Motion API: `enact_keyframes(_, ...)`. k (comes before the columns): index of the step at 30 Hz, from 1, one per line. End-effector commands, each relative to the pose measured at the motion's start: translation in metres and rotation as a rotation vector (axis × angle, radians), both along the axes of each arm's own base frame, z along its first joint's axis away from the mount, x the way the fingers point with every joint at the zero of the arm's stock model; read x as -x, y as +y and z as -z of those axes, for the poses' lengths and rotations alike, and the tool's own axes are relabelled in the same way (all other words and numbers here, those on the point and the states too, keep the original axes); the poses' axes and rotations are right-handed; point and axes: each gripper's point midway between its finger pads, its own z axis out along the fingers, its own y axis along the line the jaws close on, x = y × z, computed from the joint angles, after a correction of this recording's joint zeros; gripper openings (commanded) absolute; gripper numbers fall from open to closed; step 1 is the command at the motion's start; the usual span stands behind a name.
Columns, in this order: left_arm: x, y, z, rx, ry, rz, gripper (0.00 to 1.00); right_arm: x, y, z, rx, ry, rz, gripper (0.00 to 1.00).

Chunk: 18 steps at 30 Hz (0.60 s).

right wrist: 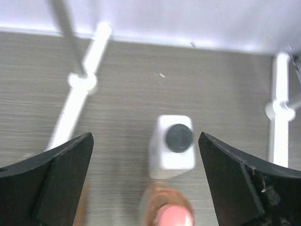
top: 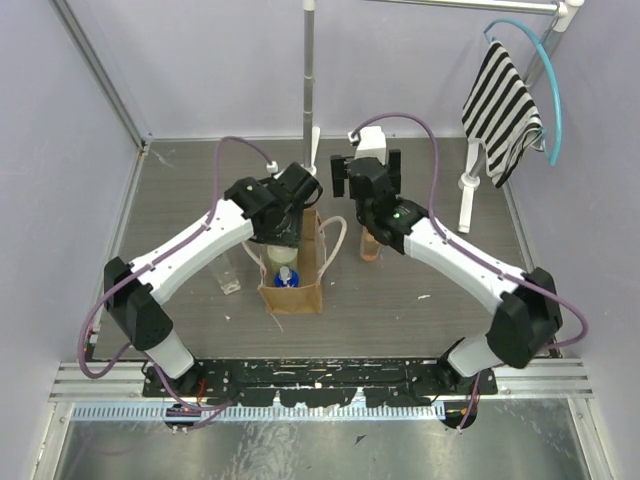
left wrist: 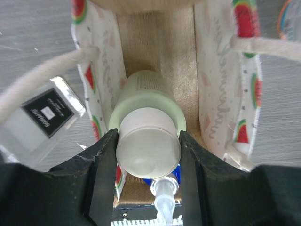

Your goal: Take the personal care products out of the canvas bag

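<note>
**Step in hand: extraction, mid-grasp.** The left tool is clamped on the cream-capped bottle, which stands inside the canvas bag at desk centre. A small blue bottle sits at its 6 o'clock, also bagged. The next move probably calls for a straight vertical lift clear of the cream handles, then set-down outside.

The right tool hangs wide and empty above the white bottle and the pink-capped bottle. The latter stands at the bag's 3 o'clock, and a clear bottle stands at 9 o'clock.

**Surroundings.** The desk is grey wood-grain, the walls pale lilac, with a striped cloth at 1 o'clock.
</note>
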Motion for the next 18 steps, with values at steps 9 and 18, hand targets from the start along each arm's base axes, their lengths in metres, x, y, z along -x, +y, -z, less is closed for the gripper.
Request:
enact_keyframes(9, -0.036, 0.057, -0.181, 0.011, -0.429, -0.147, 0.0, 0.103, 0.089, -0.104, -0.28, -0.055, -0.343, 0.93)
enact_keyframes(18, -0.053, 0.14, -0.229, 0.017, -0.545, -0.369, 0.0, 0.138, 0.153, -0.071, -0.314, 0.117, -0.554, 0.91)
